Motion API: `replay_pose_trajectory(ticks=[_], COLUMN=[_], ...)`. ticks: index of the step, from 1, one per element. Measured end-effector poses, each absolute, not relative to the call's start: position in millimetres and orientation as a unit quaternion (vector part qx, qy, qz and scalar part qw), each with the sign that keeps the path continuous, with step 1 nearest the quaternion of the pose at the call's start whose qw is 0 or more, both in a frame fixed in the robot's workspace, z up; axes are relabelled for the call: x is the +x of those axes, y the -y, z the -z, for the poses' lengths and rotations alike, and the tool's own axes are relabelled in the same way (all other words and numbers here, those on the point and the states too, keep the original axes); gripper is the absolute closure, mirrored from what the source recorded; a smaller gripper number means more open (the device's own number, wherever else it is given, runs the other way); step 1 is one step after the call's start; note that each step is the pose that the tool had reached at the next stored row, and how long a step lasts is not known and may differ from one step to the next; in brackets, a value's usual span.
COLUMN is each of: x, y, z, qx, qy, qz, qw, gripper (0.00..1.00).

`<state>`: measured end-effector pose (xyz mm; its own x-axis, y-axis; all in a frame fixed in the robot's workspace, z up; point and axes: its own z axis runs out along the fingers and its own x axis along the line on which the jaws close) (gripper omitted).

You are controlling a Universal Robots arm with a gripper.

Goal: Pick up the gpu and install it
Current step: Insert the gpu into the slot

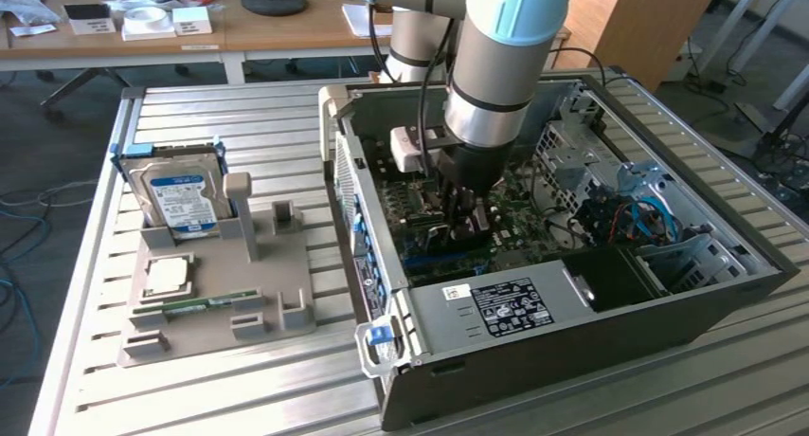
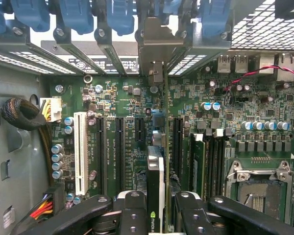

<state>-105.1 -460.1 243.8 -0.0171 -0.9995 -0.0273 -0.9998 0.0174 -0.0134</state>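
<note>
Claw [image 2: 156, 215] lowered inside the open computer case [image 1: 708, 303] on the slatted counter [image 1: 227, 398], clamped on the gpu [image 2: 155, 188] by its upper edge, presumably so the contact edge stays free to meet a slot on the green motherboard [image 2: 137, 132]. Held on edge directly above the board between the black expansion slots [image 2: 120, 147], long axis parallel to them, silver bracket [image 2: 156, 51] leading toward the rear slot openings with their blue latches [image 2: 120, 14], not visibly seated yet.
</note>
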Motion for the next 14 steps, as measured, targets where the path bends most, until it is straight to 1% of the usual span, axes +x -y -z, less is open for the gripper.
replay_pose_trajectory(ticks=[14], x=[-105.3], y=[460.0], z=[-242.6], qx=[-0.701], qy=[-0.713], qz=[-0.005], qw=[0.014], gripper=[0.73])
